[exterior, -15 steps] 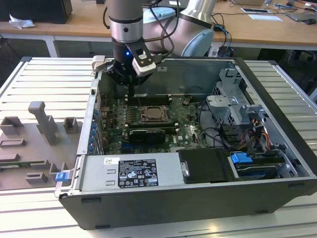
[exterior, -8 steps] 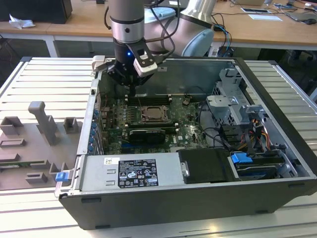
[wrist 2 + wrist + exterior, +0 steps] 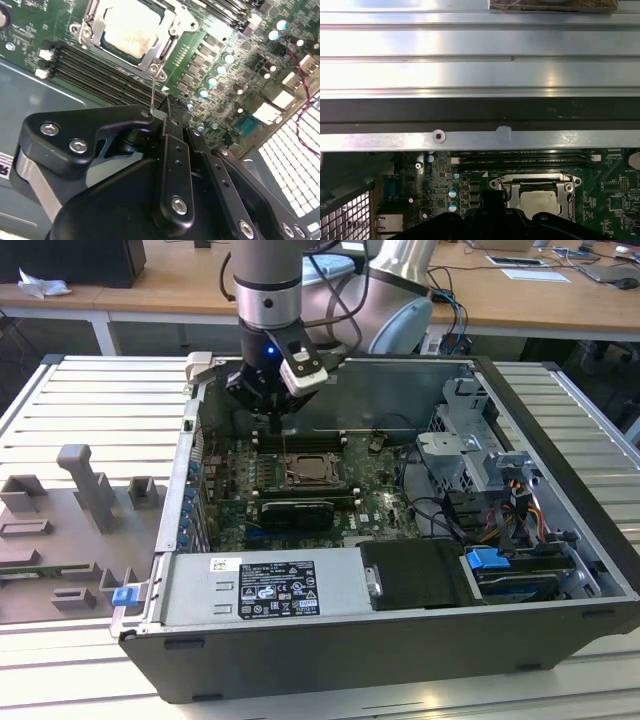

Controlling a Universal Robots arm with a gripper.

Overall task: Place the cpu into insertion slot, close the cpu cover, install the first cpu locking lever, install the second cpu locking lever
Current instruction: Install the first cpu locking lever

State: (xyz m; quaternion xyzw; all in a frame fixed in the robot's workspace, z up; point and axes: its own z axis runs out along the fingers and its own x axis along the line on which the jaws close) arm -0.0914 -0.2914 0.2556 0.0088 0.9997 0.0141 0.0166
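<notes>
The cpu [image 3: 131, 31] lies in the insertion slot [image 3: 82, 31] on the green board [image 3: 25, 35], with the cpu cover [image 3: 166, 47] folded down around it. From the slot's corner a thin locking lever [image 3: 152, 92] stands up into my claw [image 3: 162, 109], which is pinched tight on it.

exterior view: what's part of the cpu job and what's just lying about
Job: cpu, cpu cover closed over it, locking lever in the gripper.
Lying about: graphics card, memory slots, power supply, grey fixtures on the exterior view's left.
</notes>
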